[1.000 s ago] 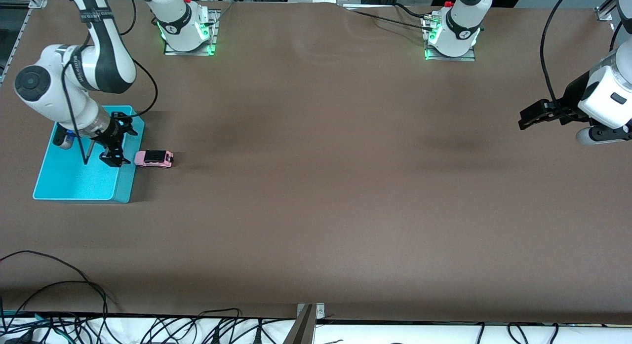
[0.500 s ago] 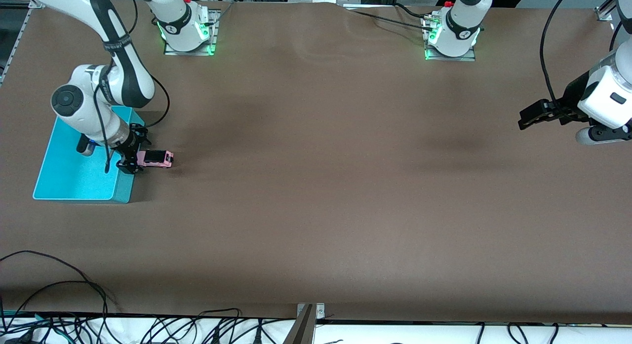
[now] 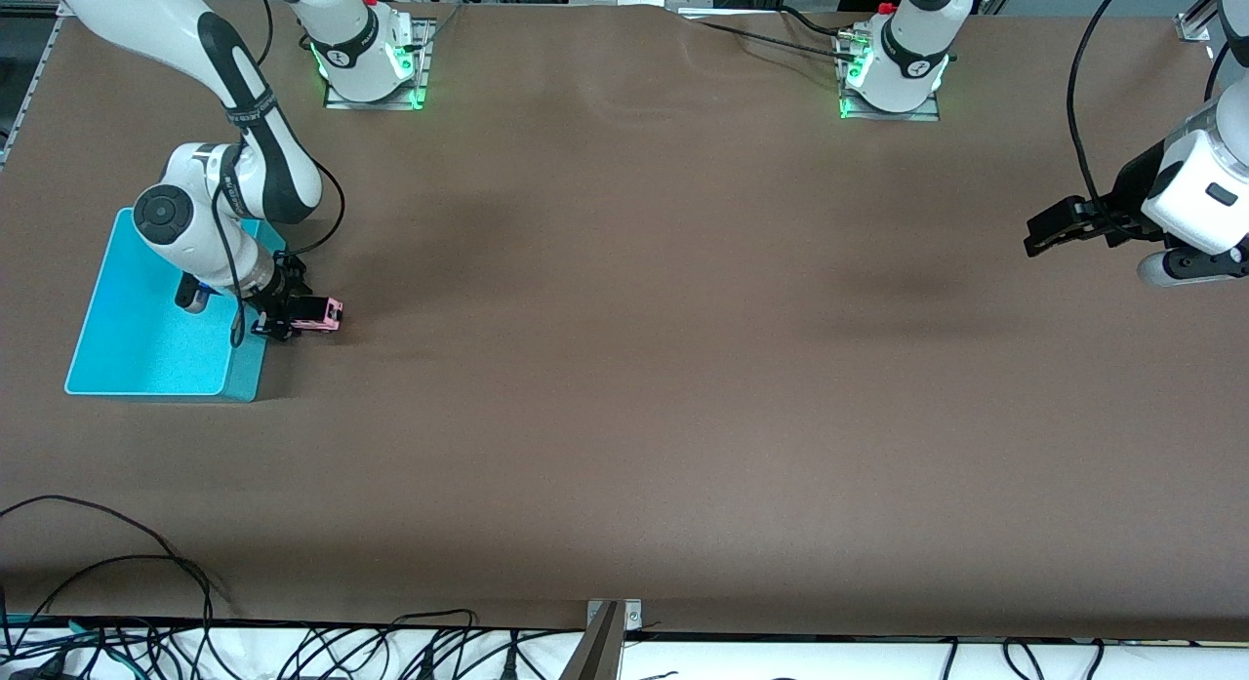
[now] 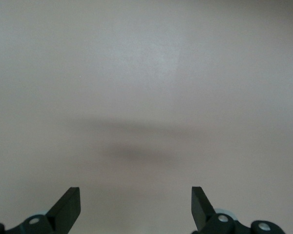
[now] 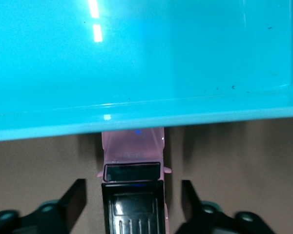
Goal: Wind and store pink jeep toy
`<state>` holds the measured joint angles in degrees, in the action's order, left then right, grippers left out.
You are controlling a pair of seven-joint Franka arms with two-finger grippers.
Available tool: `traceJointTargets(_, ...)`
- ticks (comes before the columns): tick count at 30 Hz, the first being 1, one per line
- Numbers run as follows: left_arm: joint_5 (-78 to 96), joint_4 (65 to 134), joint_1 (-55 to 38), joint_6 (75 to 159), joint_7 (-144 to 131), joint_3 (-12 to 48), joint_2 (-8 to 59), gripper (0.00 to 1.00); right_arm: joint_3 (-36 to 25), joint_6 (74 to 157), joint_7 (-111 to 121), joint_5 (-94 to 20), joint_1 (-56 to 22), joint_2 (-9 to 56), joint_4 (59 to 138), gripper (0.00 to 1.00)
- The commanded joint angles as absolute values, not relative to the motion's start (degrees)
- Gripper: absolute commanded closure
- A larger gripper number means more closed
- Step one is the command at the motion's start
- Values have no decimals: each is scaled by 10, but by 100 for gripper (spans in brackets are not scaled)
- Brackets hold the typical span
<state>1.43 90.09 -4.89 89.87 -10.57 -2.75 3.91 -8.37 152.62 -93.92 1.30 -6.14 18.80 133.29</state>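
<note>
Right wrist view: right end effector (image 5: 132, 204) straddles pink jeep toy (image 5: 133, 195) beside turquoise bin (image 5: 136, 63), fingers apart, not gripping; next, close; left end effector (image 4: 136, 207) waits wide.

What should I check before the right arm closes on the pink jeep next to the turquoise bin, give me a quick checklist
1. Right end effector straddles the pink jeep toy, one finger on each side: ok.
2. Fingers shut on the jeep: not ok, a gap shows on both sides in the right wrist view.
3. Jeep upright on the table, black roof up: ok.
4. Jeep clear of the turquoise bin: cannot tell, its nose sits at the bin's wall and contact is not visible.
5. Bin has room for the jeep: ok, its visible floor is bare.
6. Left end effector waits open over bare table at its own end: ok.
</note>
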Motion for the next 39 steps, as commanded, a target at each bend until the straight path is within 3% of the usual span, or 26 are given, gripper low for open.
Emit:
traceJointTargets(1,24,908,-54,899,-99,-33,31,0,-81,1537,-947,9,-64,185,1343,78)
traceJointTargets(14,23,908,-54,899,-99,-33,31,0,-53,1511,-974,9,-65,134,1333,78)
traceJointTargets(19,24,908,-54,899,-99,-33,31,0,-51,1433,-967,10,-65,95,1306,78)
traceJointTargets(25,23,908,-54,899,-99,-33,31,0,-62,1278,-925,11,-62,84,1224,77)
traceJointTargets(30,23,908,-54,899,-99,-33,31,0,-110,1159,-814,11,-62,81,1154,77)
traceJointTargets(39,24,908,-54,899,-99,-33,31,0,-167,1138,-687,11,-62,70,1150,77)
